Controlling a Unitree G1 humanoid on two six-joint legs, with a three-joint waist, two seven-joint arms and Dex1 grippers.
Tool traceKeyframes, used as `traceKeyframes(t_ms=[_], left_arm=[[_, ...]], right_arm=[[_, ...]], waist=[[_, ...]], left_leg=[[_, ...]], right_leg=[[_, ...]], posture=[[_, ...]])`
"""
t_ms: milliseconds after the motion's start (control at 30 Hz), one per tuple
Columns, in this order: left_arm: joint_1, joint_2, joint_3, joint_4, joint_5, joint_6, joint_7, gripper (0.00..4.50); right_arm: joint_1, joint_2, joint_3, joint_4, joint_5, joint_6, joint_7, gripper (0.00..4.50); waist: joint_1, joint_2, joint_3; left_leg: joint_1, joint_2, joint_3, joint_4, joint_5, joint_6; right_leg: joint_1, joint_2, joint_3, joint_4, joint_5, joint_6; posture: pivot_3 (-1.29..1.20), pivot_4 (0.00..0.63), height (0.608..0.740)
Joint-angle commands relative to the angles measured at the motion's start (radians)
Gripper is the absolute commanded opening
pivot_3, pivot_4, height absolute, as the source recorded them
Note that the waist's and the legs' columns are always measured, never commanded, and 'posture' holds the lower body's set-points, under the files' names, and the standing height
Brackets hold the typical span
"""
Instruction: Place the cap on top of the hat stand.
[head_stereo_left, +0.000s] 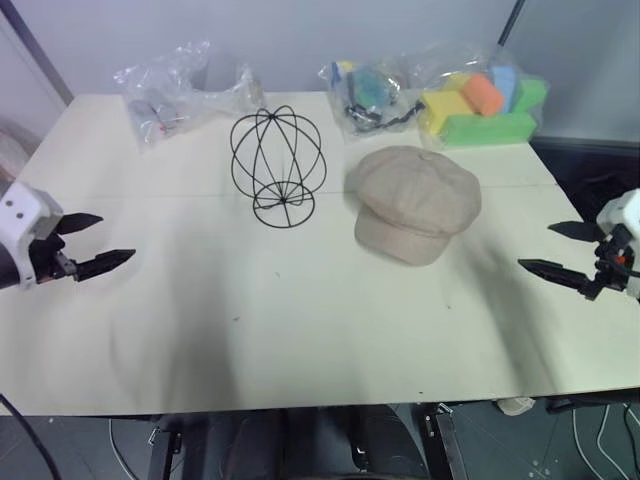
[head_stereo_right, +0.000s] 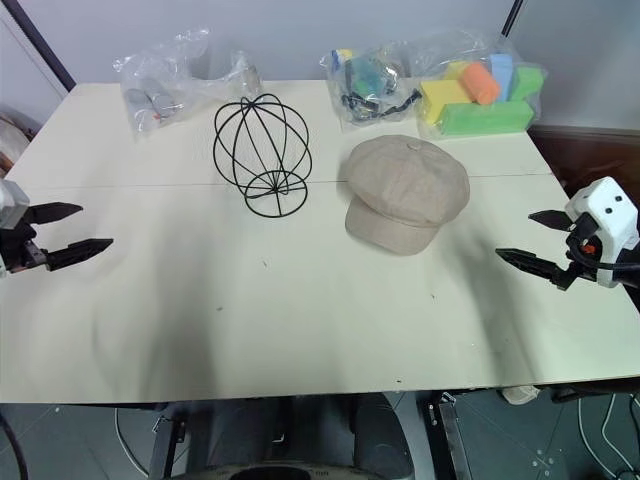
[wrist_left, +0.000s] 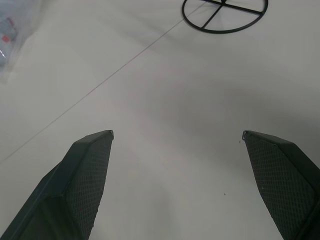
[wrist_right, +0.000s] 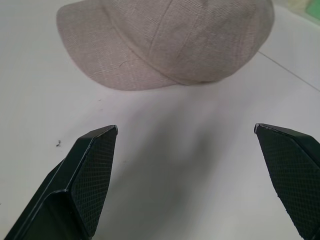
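Note:
The beige cap (head_stereo_left: 417, 203) lies flat on the cream table (head_stereo_left: 300, 330), right of centre, brim toward the front. Just to its left stands the hat stand (head_stereo_left: 277, 166), a black wire globe on a round wire base (wrist_left: 224, 15), bare on top. My left gripper (head_stereo_left: 100, 243) hovers open near the table's left edge, well clear of the stand, with nothing between its fingers. My right gripper (head_stereo_left: 550, 250) is open near the right edge, pointing toward the cap (wrist_right: 165, 37), a short way off from it and empty.
Along the back edge lie a clear plastic bag (head_stereo_left: 170, 95) of small items, another bag (head_stereo_left: 370, 95) with dark and coloured bits, and a bag of bright foam blocks (head_stereo_left: 485, 105). A seam line (head_stereo_left: 150, 196) runs across the table.

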Motion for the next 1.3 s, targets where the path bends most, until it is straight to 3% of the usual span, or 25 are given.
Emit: traceKeyframes(t_ms=[33,400,567,700,833,1000,1133,1300], left_arm=[[-0.013,0.01,0.025,-0.014,0.012,-0.029,0.004,4.33],[-0.081,-0.013,-0.012,-0.023,-0.028,0.033,-0.006,4.33],[-0.103,-0.037,-0.032,-0.205,-0.171,0.199,-0.047,4.33],[-0.092,-0.058,-0.118,-0.377,-0.237,0.274,-0.077,4.33],[-0.153,-0.085,-0.225,-0.469,-0.265,0.31,-0.092,4.33],[-0.266,-0.13,-0.313,-0.468,-0.28,0.341,-0.111,4.33],[-0.33,-0.16,-0.369,-0.433,-0.25,0.32,-0.127,4.33],[-0.358,-0.183,-0.382,-0.425,-0.244,0.319,-0.126,4.33]], right_arm=[[-0.012,-0.002,-0.016,0.006,-0.007,-0.027,0.005,4.5],[-0.041,0.009,-0.012,-0.002,-0.074,-0.055,-0.11,4.5],[-0.038,0.022,0.03,-0.229,-0.106,0.024,-0.212,4.5],[-0.049,0.073,0.099,-0.46,-0.124,0.143,-0.34,4.5],[-0.102,0.152,0.273,-0.632,-0.247,0.274,-0.524,4.5],[-0.128,0.244,0.592,-0.705,-0.472,0.316,-0.655,4.5],[-0.164,0.339,0.808,-0.576,-0.654,0.274,-0.727,4.5],[-0.231,0.391,0.912,-0.367,-0.851,0.191,-0.813,4.5]], waist=[[-0.001,0.0,0.0],[-0.001,0.0,0.0],[-0.001,0.0,0.0],[0.0,0.0,0.0],[0.0,0.0,0.0],[0.001,-0.001,0.0],[-0.001,-0.001,0.0],[-0.002,-0.001,-0.001]], left_leg=[[0.0,0.0,0.0,0.0,0.0,0.0],[0.0,-0.002,0.0,0.0,0.0,0.0],[0.0,-0.002,0.0,0.0,0.0,0.0],[0.0,-0.002,0.0,0.001,0.0,0.0],[0.0,-0.002,-0.001,0.002,0.0,0.0],[-0.001,-0.003,-0.002,0.003,0.0,0.0],[-0.001,-0.004,-0.002,0.003,0.0,0.0],[-0.001,-0.004,-0.002,0.004,0.0,0.0]], right_leg=[[0.0,0.0,0.0,0.0,0.0,0.0],[0.0,0.001,0.0,0.001,0.0,0.0],[0.0,0.001,0.0,0.001,0.0,0.001],[0.0,0.001,0.0,0.001,0.0,0.001],[0.0,0.001,0.0,0.002,0.0,0.001],[0.0,0.002,0.0,0.001,0.0,0.0],[0.0,0.003,0.0,0.002,0.0,0.0],[0.001,0.003,0.0,0.002,0.0,0.0]], posture=[[0.0,0.15,0.74],[0.0,0.15,0.74],[0.0,0.15,0.74],[0.0,0.15,0.74],[0.0,0.15,0.74],[0.0,0.15,0.74],[0.0,0.15,0.74],[0.0,0.15,0.74]])
